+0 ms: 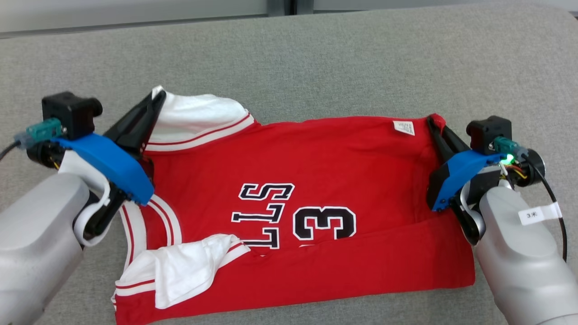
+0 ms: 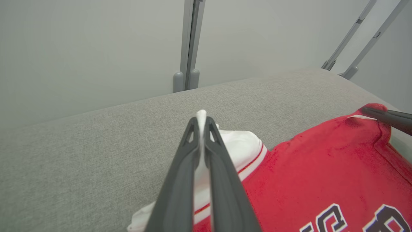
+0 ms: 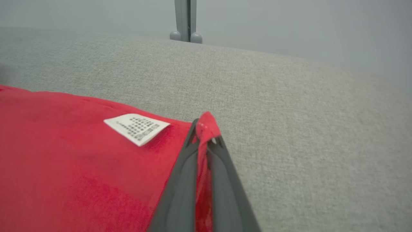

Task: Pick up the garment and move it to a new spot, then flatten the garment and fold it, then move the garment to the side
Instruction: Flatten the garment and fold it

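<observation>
Jersey (image 1: pixel 316 180) lettering partly under folds; label (image 3: pixel 136 128) print unreadable.

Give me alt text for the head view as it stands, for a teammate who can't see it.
Both grippers pinch the far edge of a red jersey lying on a grey fabric surface: the left gripper is shut on its white sleeve, the right gripper on a red corner beside a white label.
</observation>
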Tool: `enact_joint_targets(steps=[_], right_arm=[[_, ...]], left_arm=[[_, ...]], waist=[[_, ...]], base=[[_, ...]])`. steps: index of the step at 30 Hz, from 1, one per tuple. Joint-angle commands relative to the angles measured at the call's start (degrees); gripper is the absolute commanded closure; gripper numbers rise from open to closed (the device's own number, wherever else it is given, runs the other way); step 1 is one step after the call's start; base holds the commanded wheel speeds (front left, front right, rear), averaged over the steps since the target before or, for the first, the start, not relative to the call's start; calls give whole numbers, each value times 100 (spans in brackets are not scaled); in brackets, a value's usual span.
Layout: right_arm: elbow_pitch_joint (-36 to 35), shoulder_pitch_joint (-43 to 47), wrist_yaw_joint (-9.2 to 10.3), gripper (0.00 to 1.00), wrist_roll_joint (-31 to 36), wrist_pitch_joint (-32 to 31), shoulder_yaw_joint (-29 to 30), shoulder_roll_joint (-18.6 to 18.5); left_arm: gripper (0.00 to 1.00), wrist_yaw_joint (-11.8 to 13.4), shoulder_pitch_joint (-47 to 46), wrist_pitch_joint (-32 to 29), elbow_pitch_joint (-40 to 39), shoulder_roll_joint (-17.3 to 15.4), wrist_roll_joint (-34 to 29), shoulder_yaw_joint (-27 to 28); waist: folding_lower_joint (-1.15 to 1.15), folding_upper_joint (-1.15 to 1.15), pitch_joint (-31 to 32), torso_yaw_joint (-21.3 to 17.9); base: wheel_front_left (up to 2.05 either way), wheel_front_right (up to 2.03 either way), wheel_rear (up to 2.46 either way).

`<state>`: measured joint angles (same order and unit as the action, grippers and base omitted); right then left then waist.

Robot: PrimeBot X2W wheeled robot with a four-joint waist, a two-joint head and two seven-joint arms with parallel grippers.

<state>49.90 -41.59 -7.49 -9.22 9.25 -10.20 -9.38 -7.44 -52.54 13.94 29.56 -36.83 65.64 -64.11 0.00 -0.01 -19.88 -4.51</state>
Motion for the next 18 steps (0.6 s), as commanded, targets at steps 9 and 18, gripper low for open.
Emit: enact_joint_targets(steps=[9,18], right_arm=[[-12,450,-1,100,-110,334,-13,-99],[-124,925,-1,100,-221,535,-32,-258]], left_arm=[[100,342,928,128,-990,-273,-148,292],[100,572,1855,130,-1616,-346,-329,531]], waist=[[0,1,239,135],[0,1,477,256]], base=[[0,0,0],[0,0,0]])
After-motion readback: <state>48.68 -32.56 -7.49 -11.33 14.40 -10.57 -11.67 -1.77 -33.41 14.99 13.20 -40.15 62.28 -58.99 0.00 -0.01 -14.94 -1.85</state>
